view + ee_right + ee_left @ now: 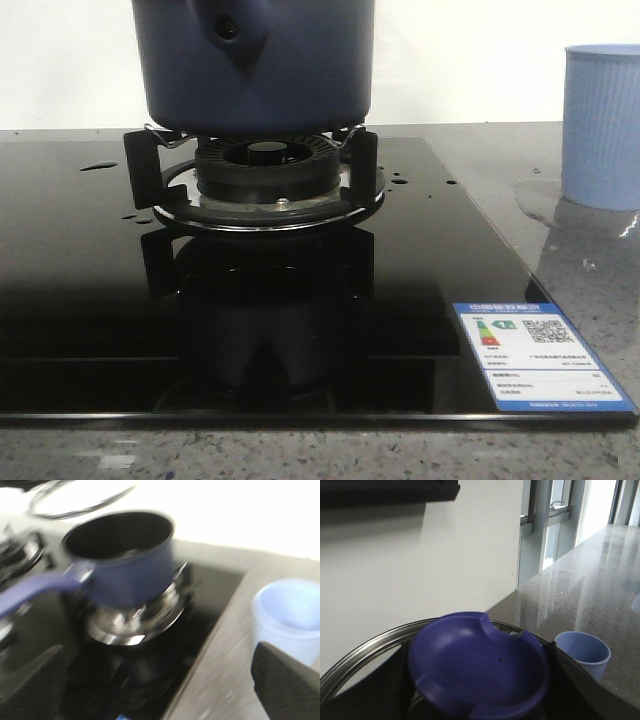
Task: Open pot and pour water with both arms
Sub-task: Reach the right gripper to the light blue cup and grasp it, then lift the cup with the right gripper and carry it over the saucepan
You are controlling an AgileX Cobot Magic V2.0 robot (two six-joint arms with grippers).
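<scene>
Spread right hand (160, 680) faces the open, matte navy pot (127, 562), its long handle sticking out

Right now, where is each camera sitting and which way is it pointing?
Front view: low at the stove's edge, facing forward at the pot on the burner; no robot part shows.
Left wrist view: above the lid, facing the wall; dark gripper fingers flank the lid's knob.
Right wrist view: raised, looking down at the open pot; the right gripper is open and empty.
All three views share the pale cup.
</scene>
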